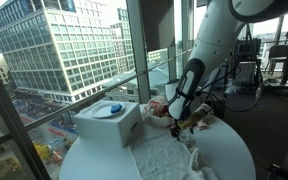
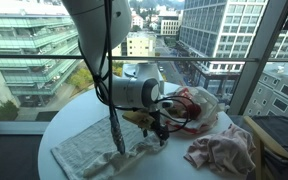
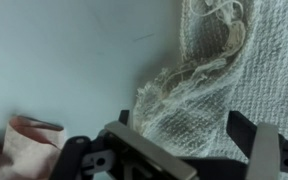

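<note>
One round desk [image 2: 72,112] carries a white towel [image 2: 89,150] spread flat, with a pink cloth [image 2: 224,150] crumpled near it. The towel's frayed edge [image 3: 174,85] lies right under the fingers [image 3: 246,128], which stand wide and hold nothing; whether they touch the weave is hard to tell. A clean pinch probably needs a straight descent, fingers astride that edge.

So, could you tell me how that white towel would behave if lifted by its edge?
The white towel would probably drape limply: it lies wrinkled on the table. Its frayed, loosely woven edge suggests it's light and may snag the open gripper.
</note>
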Controlling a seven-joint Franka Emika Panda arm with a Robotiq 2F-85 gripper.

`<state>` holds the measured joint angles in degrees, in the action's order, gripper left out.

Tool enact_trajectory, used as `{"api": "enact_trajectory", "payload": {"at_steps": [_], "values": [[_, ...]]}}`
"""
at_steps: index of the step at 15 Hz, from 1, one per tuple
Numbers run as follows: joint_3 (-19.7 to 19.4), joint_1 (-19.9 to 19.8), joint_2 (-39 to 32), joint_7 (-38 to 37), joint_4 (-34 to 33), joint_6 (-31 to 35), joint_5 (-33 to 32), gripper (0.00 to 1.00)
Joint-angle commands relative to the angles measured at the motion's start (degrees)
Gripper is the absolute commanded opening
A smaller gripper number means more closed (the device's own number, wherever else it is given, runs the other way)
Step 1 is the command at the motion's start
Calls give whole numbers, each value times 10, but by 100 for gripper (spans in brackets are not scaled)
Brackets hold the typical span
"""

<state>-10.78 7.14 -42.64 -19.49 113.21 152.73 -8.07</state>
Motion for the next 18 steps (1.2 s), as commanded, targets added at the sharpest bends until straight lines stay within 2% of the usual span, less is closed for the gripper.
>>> {"api": "enact_trajectory", "payload": {"at_steps": [1,2,3,8,12,15,18], "values": [[-7,5,-32,-11,-43,1,12,100],[-4,1,-37,-9,-48,0,17,100],[-1,-3,-41,-7,-52,0,22,82],[2,-10,-49,-5,-65,-7,44,42],[-17,-1,-51,-22,-64,-26,44,13],[-33,2,-50,-42,-63,-45,40,4],[-39,7,-33,-48,-47,-46,35,9]]}}
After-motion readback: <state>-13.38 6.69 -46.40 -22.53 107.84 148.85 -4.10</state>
